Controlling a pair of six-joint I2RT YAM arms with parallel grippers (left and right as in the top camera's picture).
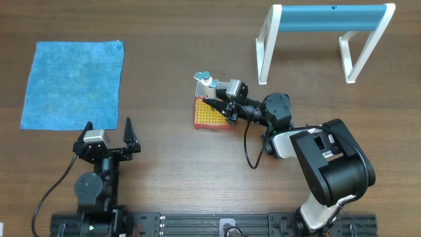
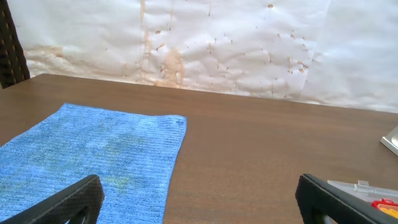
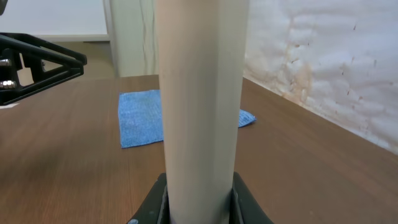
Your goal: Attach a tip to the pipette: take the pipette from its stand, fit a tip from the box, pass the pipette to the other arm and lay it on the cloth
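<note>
Pipette [image 3: 200,106] within right end effector [image 3: 199,202]

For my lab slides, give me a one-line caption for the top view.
Right gripper holds the pipette at the orange tip box; left gripper sits open beside the blue cloth.

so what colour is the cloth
The cloth is plain blue; the top view shows it best.
</note>
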